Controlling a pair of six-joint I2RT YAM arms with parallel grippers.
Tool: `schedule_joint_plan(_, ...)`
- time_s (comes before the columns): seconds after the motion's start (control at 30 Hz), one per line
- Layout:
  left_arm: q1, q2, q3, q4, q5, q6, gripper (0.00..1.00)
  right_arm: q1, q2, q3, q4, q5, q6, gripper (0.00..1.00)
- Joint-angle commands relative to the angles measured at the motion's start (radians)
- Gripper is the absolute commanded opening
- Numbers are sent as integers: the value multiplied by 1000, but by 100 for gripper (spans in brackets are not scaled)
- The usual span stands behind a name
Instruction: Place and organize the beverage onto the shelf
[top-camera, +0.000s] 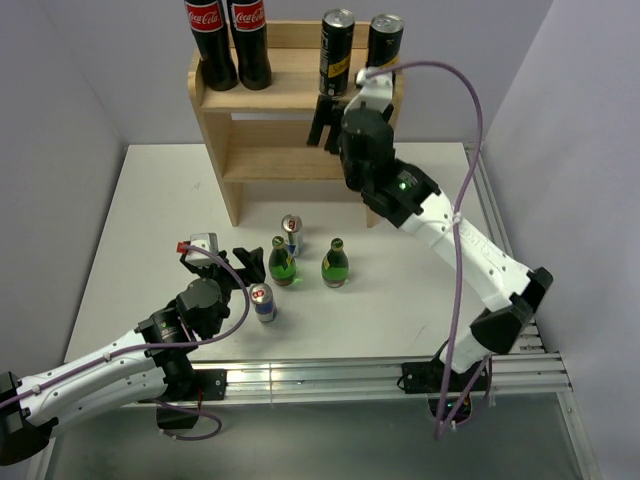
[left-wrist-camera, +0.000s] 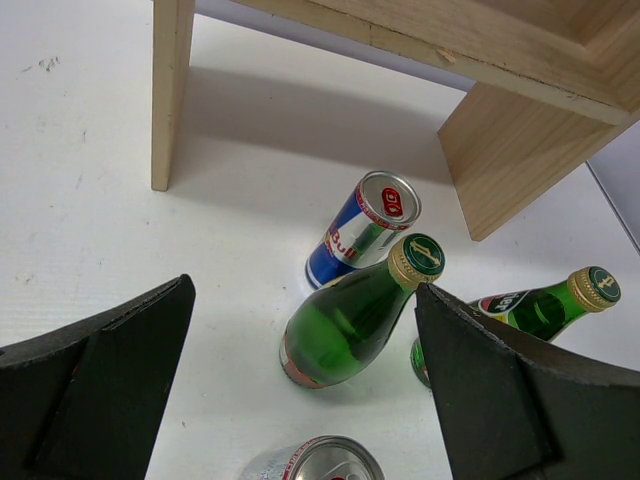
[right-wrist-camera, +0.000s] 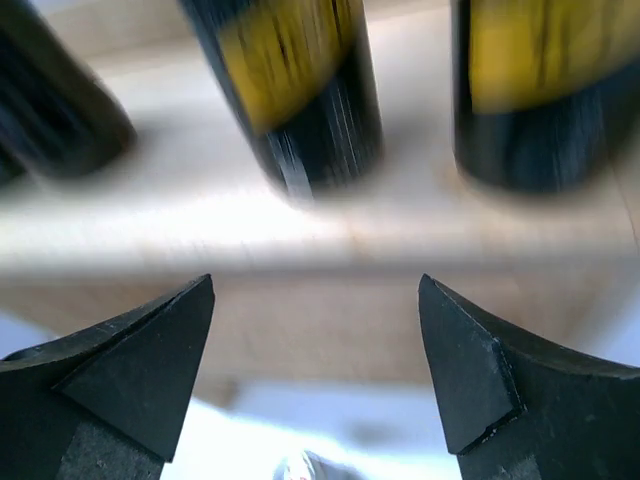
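Note:
The wooden shelf (top-camera: 262, 135) stands at the back of the table. Its top tier holds two Coca-Cola bottles (top-camera: 228, 40) on the left and two black-and-yellow cans (top-camera: 336, 50) on the right. On the table stand two green bottles (top-camera: 282, 262) (top-camera: 335, 265) and two Red Bull cans (top-camera: 291, 235) (top-camera: 262, 302). My left gripper (top-camera: 228, 270) is open and empty, low, just left of the nearer green bottle (left-wrist-camera: 345, 325), which lies between its fingers in the left wrist view. My right gripper (top-camera: 325, 125) is open and empty in front of the top tier, below the black cans (right-wrist-camera: 300, 90).
The shelf's middle and lower tiers hold nothing. The shelf legs (left-wrist-camera: 170, 90) stand behind the drinks. The second green bottle (left-wrist-camera: 545, 305) stands right of the first. A metal rail (top-camera: 330, 375) runs along the table's near edge, and grey walls close in both sides.

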Motion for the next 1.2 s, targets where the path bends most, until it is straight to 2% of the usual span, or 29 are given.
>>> schedule_joint_plan(0.0,4,-9,-9,11,7,-17,99,61,-114,-207,-93,67,74,89)
schedule_joint_plan(0.2,4,3,-8,20,18,-16,99,248,-349,-582,-122,198,213,88)
schedule_joint_plan(0.33,4,5,-8,20,24,-19,99,363,-455,-778,-215,268,423,88)
schedule_joint_plan(0.5,4,15,-11,29,30,-17,99,414,-511,-987,-278,230,610,89)
schedule_joint_plan(0.6,4,31,-6,34,28,-16,99,420,-483,-1062,-229,192,679,90)
schedule_joint_plan(0.73,4,42,-7,43,31,-16,99,412,-374,-1070,-192,181,710,92)
schedule_joint_plan(0.97,4,28,-20,51,37,-11,99,325,-192,-1116,92,92,615,93)
schedule_joint_plan(1.17,4,26,-23,60,41,-4,99,267,-78,-1118,255,91,552,93)
